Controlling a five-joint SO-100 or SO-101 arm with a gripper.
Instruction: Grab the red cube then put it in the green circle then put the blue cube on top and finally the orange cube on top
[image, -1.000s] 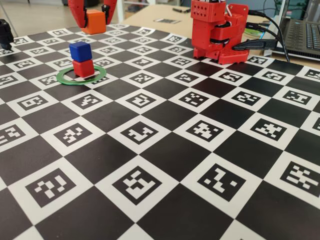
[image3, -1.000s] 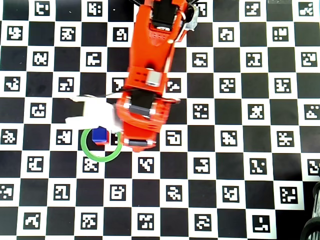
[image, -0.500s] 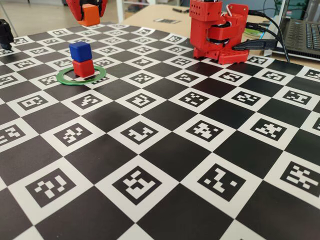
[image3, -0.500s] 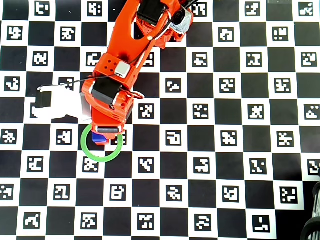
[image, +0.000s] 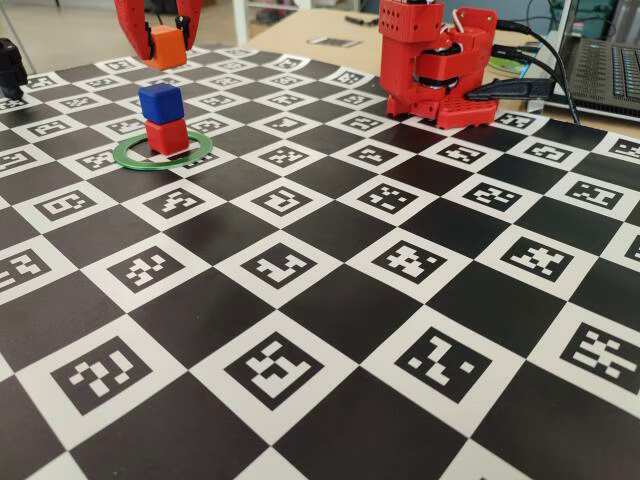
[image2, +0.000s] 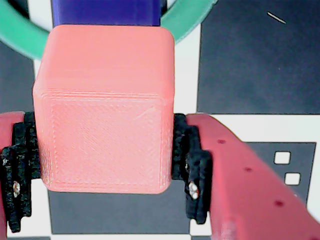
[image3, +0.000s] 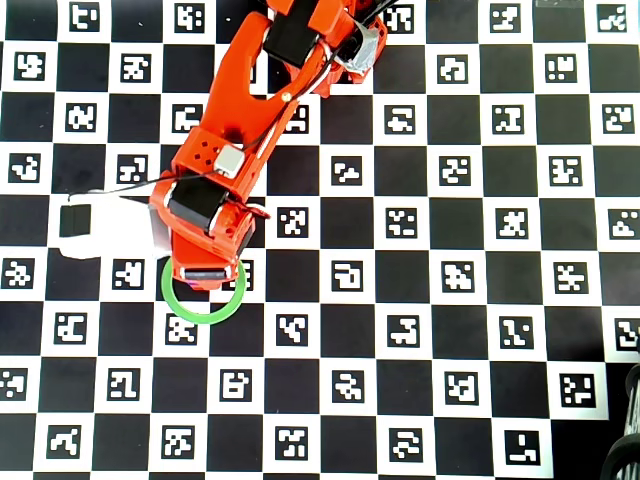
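The red cube (image: 167, 136) sits inside the green circle (image: 130, 157) with the blue cube (image: 160, 102) stacked on top of it. My gripper (image: 165, 40) is shut on the orange cube (image: 166, 47) and holds it in the air, above and behind the stack. In the wrist view the orange cube (image2: 105, 110) fills the space between the black pads (image2: 192, 165), with the blue cube's top (image2: 107, 11) and the ring (image2: 187, 22) just beyond it. In the overhead view the arm hides the cubes; only the ring (image3: 205, 312) shows.
The arm's red base (image: 435, 65) stands at the back right of the checkered marker board (image: 330, 300). A laptop (image: 605, 70) and cables lie at the far right. A black object (image: 10, 65) sits at the left edge. A white-and-black part juts out left from the arm.
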